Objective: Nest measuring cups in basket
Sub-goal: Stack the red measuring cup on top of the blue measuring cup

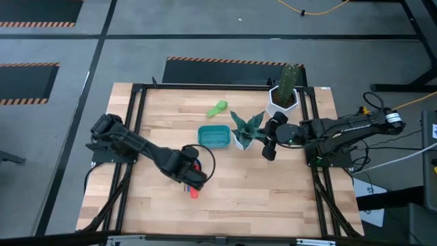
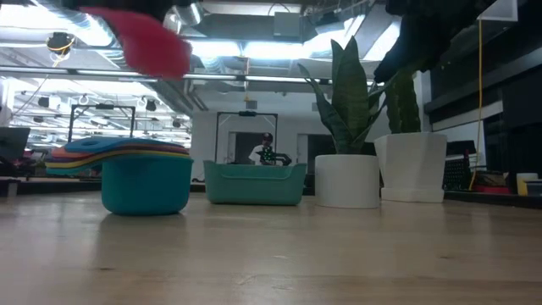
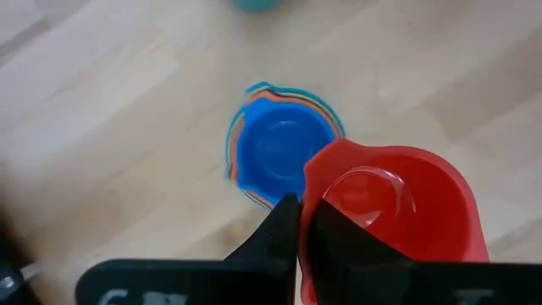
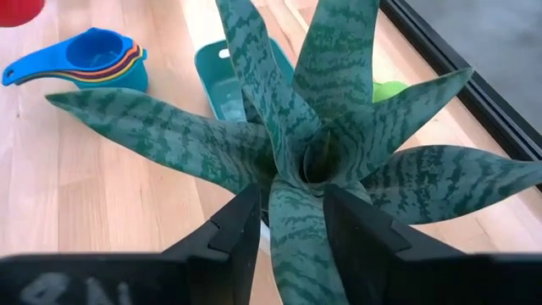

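My left gripper (image 1: pixel 193 179) hangs over the near middle of the table, shut on a red measuring cup (image 3: pixel 398 203). In the low view the red cup (image 2: pixel 140 38) is high above a nested stack of cups (image 2: pixel 144 174) with a dark blue one on top (image 3: pixel 279 152). The teal basket (image 1: pixel 214 137) rests on its base further toward the far edge. A green cup (image 1: pixel 218 107) lies beyond it. My right gripper (image 1: pixel 266 143) is open at the spiky plant (image 4: pixel 322 152), one leaf (image 4: pixel 296 246) running between its fingers. My left gripper holds the red cup by its rim wall (image 3: pixel 306 199), one finger (image 3: pixel 339 246) inside the bowl and one (image 3: pixel 273 233) outside. The fingers come from above, pointing down. The cup is lifted clear, roughly level, offset beside the stack below.
A white cactus pot (image 1: pixel 283 96) stands near the far right corner, and the spiky plant's white pot (image 2: pixel 347 180) stands just right of the basket (image 2: pixel 254 182). Bare wood stretches along the near edge and the left side.
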Action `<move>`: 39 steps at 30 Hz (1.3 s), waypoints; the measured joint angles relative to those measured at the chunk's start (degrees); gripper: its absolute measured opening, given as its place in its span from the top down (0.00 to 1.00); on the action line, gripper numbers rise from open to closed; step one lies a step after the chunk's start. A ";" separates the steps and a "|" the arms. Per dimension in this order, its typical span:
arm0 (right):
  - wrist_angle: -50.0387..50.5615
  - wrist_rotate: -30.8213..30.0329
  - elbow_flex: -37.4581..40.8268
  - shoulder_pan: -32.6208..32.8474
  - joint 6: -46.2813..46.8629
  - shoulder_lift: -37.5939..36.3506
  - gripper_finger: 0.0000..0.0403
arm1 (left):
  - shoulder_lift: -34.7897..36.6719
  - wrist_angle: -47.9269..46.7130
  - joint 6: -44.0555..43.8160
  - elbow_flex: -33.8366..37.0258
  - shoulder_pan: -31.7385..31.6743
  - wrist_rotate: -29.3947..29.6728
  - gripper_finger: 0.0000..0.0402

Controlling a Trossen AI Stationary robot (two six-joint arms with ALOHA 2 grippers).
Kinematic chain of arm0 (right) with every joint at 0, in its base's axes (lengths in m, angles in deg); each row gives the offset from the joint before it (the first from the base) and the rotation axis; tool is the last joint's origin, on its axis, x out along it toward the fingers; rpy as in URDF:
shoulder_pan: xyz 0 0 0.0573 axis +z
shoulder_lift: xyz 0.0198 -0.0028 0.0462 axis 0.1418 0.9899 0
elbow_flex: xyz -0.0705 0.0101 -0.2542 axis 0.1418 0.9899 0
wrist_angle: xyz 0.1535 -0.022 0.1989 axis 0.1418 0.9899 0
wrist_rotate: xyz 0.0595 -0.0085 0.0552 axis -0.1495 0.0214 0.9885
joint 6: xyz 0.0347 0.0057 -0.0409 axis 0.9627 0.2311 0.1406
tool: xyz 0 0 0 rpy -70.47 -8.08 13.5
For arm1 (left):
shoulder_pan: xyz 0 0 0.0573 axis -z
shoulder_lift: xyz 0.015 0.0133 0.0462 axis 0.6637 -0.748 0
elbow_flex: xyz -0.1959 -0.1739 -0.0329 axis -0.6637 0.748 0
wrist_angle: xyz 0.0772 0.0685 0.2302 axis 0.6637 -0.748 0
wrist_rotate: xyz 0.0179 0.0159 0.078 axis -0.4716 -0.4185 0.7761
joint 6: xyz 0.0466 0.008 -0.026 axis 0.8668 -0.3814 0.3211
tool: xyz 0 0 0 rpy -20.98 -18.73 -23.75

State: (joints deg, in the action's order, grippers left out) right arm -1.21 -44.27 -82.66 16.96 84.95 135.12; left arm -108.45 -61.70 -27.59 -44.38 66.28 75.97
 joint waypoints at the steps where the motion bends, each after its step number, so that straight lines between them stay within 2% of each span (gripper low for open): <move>1: 0.06 0.01 0.00 0.01 0.00 0.01 0.66 | -0.40 -0.70 0.04 0.00 -0.41 -0.35 0.98; 14: 0.10 0.00 0.00 0.01 -0.15 0.00 0.66 | -5.35 -2.79 1.25 0.00 -2.44 -1.27 0.98; 22: 0.12 0.02 0.00 0.01 -0.02 0.00 0.66 | -6.04 -4.35 3.23 0.13 -3.27 -0.72 0.98; 30: 0.13 0.02 0.00 0.00 0.00 0.00 0.66 | -6.45 -3.96 3.26 4.35 -3.34 -1.24 0.98; 39: 0.14 0.02 0.02 -0.01 0.02 0.00 0.66 | -6.45 -3.56 4.59 4.50 -3.34 -1.22 0.97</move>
State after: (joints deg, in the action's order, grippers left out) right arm -1.06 -44.25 -82.64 16.95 84.97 135.12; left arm -114.90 -65.26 -23.00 -39.87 62.95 74.74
